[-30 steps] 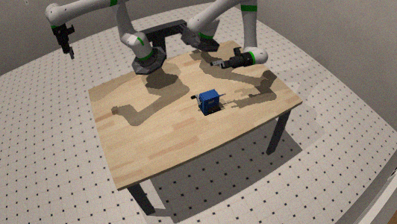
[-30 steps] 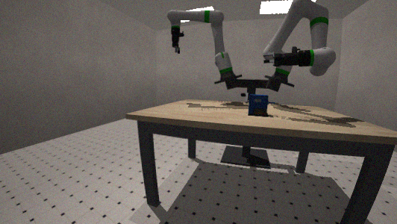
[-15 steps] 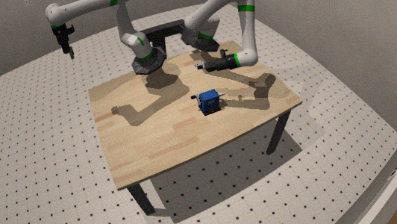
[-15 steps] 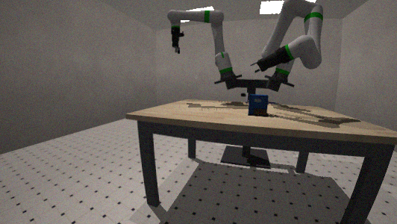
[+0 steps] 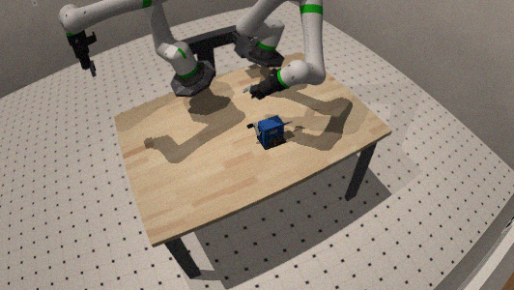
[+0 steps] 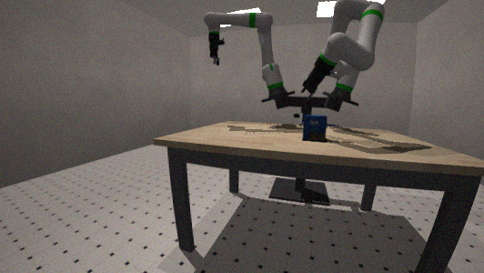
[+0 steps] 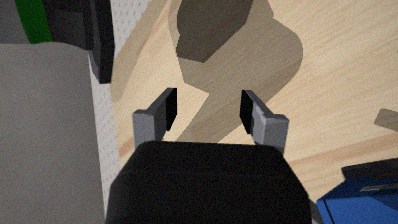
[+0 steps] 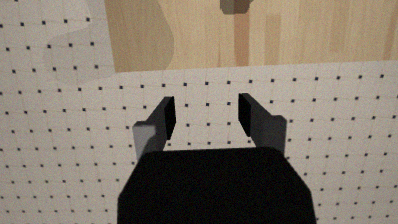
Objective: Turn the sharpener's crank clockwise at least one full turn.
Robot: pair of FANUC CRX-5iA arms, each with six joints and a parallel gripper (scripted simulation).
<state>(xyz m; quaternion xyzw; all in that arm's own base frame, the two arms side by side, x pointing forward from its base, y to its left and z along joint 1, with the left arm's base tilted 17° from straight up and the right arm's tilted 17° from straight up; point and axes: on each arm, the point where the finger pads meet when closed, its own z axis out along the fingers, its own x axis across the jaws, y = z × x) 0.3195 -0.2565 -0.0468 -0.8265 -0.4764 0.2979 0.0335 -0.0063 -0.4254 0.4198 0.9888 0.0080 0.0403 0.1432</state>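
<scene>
Below the spread, empty left gripper (image 5: 248,91) (image 6: 307,93) (image 7: 209,111), the blue sharpener (image 5: 271,132) (image 6: 315,127) (image 7: 360,202) stands on a wood-topped table (image 5: 208,166) (image 6: 246,142) (image 7: 340,90) (image 8: 200,35), cropped in the left wrist view. The right gripper (image 5: 93,71) (image 6: 216,61) (image 8: 206,108), also apart, hangs over dotted flooring (image 5: 72,193) (image 6: 105,205) (image 8: 75,165), the crank's (image 5: 250,126) (image 6: 297,116) details too small to read

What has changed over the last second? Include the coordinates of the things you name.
The left gripper (image 5: 248,91) (image 6: 307,93) (image 7: 208,102) moved toward picture left in both outside views and tipped from near level to pointing down. Nothing was grasped or released. The right gripper (image 5: 93,72) (image 6: 216,61) (image 8: 206,108) and blue sharpener (image 5: 271,132) (image 6: 315,127) (image 7: 360,205) stayed put.
</scene>
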